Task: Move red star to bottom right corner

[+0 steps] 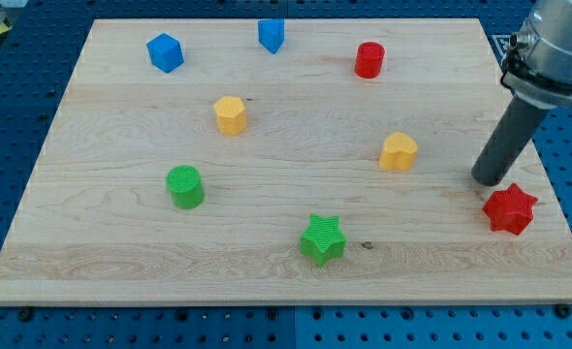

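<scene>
The red star (510,208) lies on the wooden board (121,262) near its right edge, in the lower right part. My tip (487,180) rests on the board just above and slightly to the left of the red star, very close to it; I cannot tell whether they touch. The dark rod rises from there toward the view's top right.
A green star (323,239) sits at bottom centre, a green cylinder (184,186) at lower left. A yellow heart (398,151) and yellow hexagon (230,114) lie mid-board. A red cylinder (369,59), a blue cube (165,51) and a second blue block (271,34) line the top.
</scene>
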